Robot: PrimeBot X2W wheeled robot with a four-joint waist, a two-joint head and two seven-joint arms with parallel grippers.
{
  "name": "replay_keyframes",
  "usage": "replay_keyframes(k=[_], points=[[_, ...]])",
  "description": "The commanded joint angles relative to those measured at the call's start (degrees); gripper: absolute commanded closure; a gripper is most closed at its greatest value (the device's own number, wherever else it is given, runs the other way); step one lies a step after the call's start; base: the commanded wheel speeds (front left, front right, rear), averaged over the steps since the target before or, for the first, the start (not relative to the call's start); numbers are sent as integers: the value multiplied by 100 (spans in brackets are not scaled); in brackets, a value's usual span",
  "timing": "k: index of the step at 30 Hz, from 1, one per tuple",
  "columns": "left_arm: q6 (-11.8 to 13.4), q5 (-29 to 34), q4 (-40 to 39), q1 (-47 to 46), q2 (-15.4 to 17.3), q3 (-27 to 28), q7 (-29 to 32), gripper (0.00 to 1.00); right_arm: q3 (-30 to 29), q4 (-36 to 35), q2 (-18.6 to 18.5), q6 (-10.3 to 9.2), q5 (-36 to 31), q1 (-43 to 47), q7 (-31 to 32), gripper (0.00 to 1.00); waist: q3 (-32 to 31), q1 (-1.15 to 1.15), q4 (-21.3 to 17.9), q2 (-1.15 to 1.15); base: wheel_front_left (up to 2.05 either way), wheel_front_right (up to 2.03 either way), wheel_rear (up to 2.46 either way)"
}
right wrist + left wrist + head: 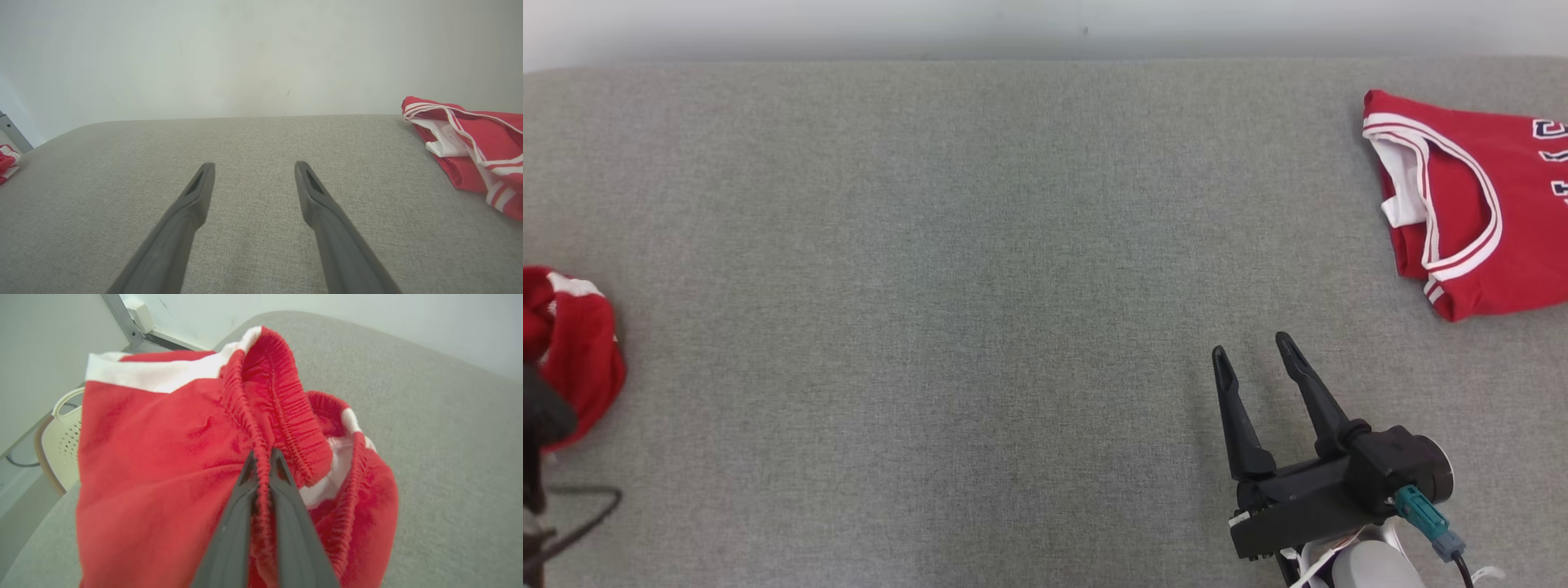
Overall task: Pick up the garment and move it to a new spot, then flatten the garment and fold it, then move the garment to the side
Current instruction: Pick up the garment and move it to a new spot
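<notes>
The garment (163, 457) is red with white trim and a gathered elastic waistband. It lies bunched at the far left edge of the grey padded table (972, 269), where the head view shows it as a red heap (580, 351). My left gripper (263, 455) is shut on the waistband, with a ridge of red fabric pinched between its fingers. In the head view the left arm's dark body (543, 420) covers the garment's lower left. My right gripper (1251, 345) hovers open and empty over bare table at the lower right, its fingers (196, 196) wide apart.
A red jersey (1478, 204) with white stripes lies flat at the table's far right, also in the right wrist view (470, 143). Past the table's left end stand a cream perforated basket (65, 445) and a metal frame (122, 318). A pale wall runs along the far edge.
</notes>
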Motion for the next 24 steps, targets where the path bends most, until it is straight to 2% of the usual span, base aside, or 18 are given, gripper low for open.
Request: replay_keyframes(k=[1,7,12,19,24], points=[[-35,56,-124,-169,51,-36,-212,100,-27,25,0,-10,-20,36,-21,0,-63,0,28,0,0,0,0],[-145,92,-692,-415,7,-228,-826,100,-66,57,0,-10,35,148,-21,0,-308,0,89,0,0,0,0],[-198,78,-1495,-648,-114,-473,-947,100,-46,69,0,-10,129,200,-21,0,-501,0,60,0,0,0,0],[-235,-37,-3314,-692,-407,-929,-401,100,-34,56,0,-10,331,264,-21,0,-633,0,-298,0,0,0,0],[-233,-170,-4400,-568,-674,-1216,105,100,-39,77,0,-10,472,299,-22,0,-701,0,-694,0,0,0,0]])
